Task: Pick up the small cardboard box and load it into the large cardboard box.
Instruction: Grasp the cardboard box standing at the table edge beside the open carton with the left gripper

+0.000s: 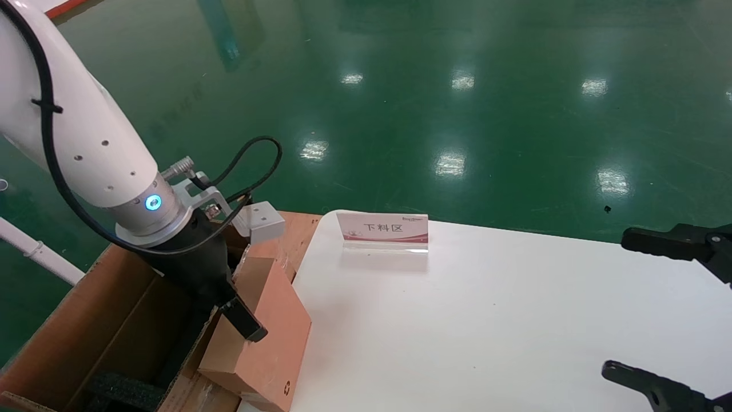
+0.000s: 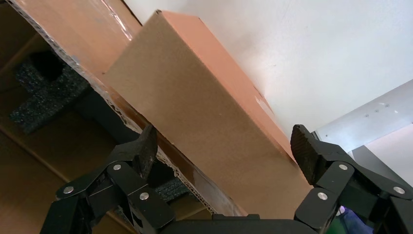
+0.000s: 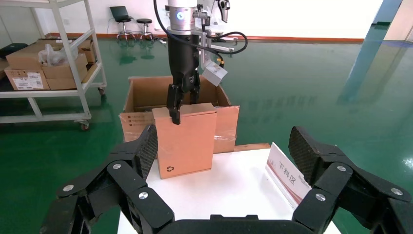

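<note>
The small cardboard box (image 1: pixel 274 337) (image 2: pixel 195 112) (image 3: pixel 187 141), pinkish-brown with a recycling mark, stands on edge at the table's left rim against the large cardboard box (image 1: pixel 103 326) (image 3: pixel 146 92). My left gripper (image 1: pixel 243 312) (image 2: pixel 224 146) (image 3: pixel 184 100) straddles its top edge with jaws spread wide. One finger lies over the pink face. On the other side a gap shows between finger and carton. The large box's taped flap (image 2: pixel 73 29) and black foam (image 1: pixel 123 392) (image 2: pixel 44 92) lie just beside it. My right gripper (image 1: pixel 635 309) (image 3: pixel 224 146) hangs open over the table's right end, holding nothing.
The white table (image 1: pixel 486 320) carries a small sign stand (image 1: pixel 383 229) (image 3: pixel 287 175) near its far edge. Green floor surrounds it. A shelf cart with cartons (image 3: pixel 48 73) stands beyond the large box.
</note>
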### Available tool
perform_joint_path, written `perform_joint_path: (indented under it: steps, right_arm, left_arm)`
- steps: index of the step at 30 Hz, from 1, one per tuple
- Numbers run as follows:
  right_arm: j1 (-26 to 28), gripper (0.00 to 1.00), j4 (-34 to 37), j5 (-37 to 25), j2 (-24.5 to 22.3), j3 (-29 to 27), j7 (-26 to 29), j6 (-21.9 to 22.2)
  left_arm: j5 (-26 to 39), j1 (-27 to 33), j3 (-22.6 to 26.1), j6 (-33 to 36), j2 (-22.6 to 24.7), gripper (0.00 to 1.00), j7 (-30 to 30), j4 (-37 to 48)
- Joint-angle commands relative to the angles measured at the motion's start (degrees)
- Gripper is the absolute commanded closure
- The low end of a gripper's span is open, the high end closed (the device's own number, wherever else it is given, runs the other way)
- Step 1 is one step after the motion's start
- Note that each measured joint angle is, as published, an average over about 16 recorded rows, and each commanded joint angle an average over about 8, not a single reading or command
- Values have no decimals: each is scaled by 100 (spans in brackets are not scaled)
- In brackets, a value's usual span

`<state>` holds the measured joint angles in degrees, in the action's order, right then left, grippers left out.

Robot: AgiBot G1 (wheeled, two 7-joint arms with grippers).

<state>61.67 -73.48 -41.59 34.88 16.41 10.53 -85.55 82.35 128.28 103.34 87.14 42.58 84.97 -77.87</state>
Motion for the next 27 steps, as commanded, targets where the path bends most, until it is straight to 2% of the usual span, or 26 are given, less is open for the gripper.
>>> perform_joint_path:
  steps: [1, 10, 13, 14, 18, 21, 22, 27]
  right_arm:
    - [0, 0, 0, 1, 0, 1, 0, 0]
    - [-1, 0, 2, 4, -1, 1, -2, 3]
    - [-1, 0, 2, 4, -1, 2, -2, 3]
    - [-1, 4, 2, 4, -1, 2, -2, 3]
    - [-1, 54, 2, 4, -1, 2, -2, 3]
    - [-1, 91, 2, 4, -1, 2, -2, 3]
    - [-1, 100, 2, 4, -1, 2, -2, 3]
    - [-1, 100, 2, 4, -2, 2, -1, 3]
  left_arm:
    - [-8, -29, 48, -24, 8, 0, -6, 1]
    - [-19, -40, 160, -57, 31, 1, 12, 5]
    - [-18, -41, 155, -56, 32, 38, 10, 6]
    - [-17, -41, 153, -54, 32, 51, 10, 6]
    - [-12, -42, 143, -48, 32, 100, 8, 6]
    - [-9, -43, 137, -42, 32, 100, 8, 6]
    - [-8, -43, 135, -40, 32, 100, 7, 6]
    - [-5, -45, 128, -32, 32, 100, 6, 7]
